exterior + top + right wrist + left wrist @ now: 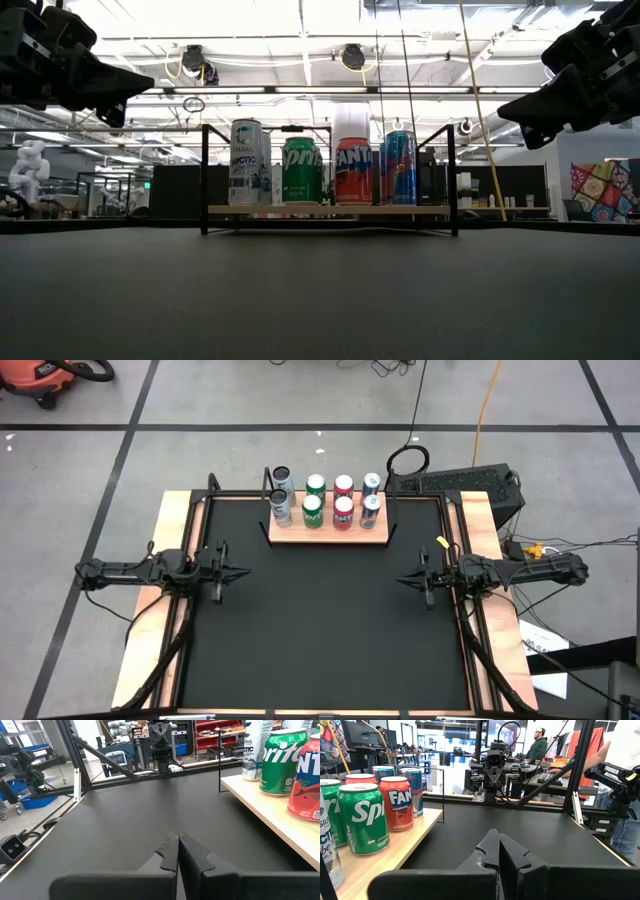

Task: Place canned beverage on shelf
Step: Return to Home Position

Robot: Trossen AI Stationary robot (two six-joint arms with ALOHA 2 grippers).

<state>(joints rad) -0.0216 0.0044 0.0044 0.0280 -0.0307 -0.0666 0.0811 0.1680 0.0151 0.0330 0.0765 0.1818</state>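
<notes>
The light-wood shelf [328,534] with thin black rod uprights stands at the table's far middle. Several cans stand upright on it in two rows: white ones [281,506] at the left, green ones [313,511], red ones [343,512] and blue ones [370,510]. In the low view the shelf board [330,210] carries the same cans side by side. My left gripper [246,572] hovers shut at the table's left side, pointing toward the right. My right gripper [400,580] hovers shut at the right side, pointing left. Neither holds anything.
A wide stretch of black tabletop [320,630] lies between the two grippers and toward the near edge. Light wooden borders [170,520] and black frame rails run along the table's sides. A person [538,745] stands in the room beyond the table.
</notes>
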